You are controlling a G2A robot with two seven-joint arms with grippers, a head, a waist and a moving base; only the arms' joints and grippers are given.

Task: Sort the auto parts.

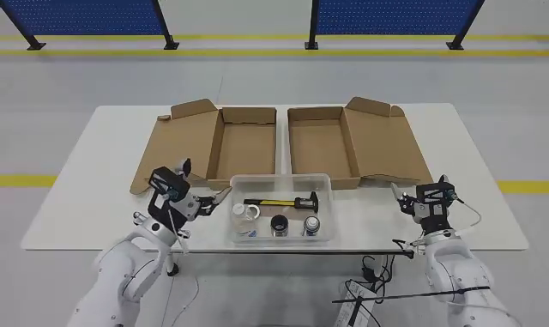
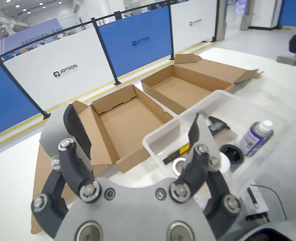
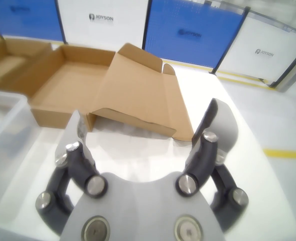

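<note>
A clear plastic bin (image 1: 280,179) at the table's front centre holds a caliper (image 1: 287,202), a spray can (image 1: 313,225), a black round part (image 1: 280,227) and a white ring-shaped part (image 1: 240,211). Two open cardboard boxes lie behind it, the left box (image 1: 247,145) and the right box (image 1: 319,147), both empty. My left gripper (image 1: 206,192) hovers open just left of the bin, nothing between its fingers. My right gripper (image 1: 420,192) is open near the front right of the table, apart from the bin. In the left wrist view the spray can (image 2: 257,136) stands upright in the bin (image 2: 220,96).
The white table (image 1: 111,155) has bare room at both ends beside the box flaps. A cable (image 1: 377,280) hangs off the front edge. Blue and white fence panels (image 1: 86,9) stand across the floor behind.
</note>
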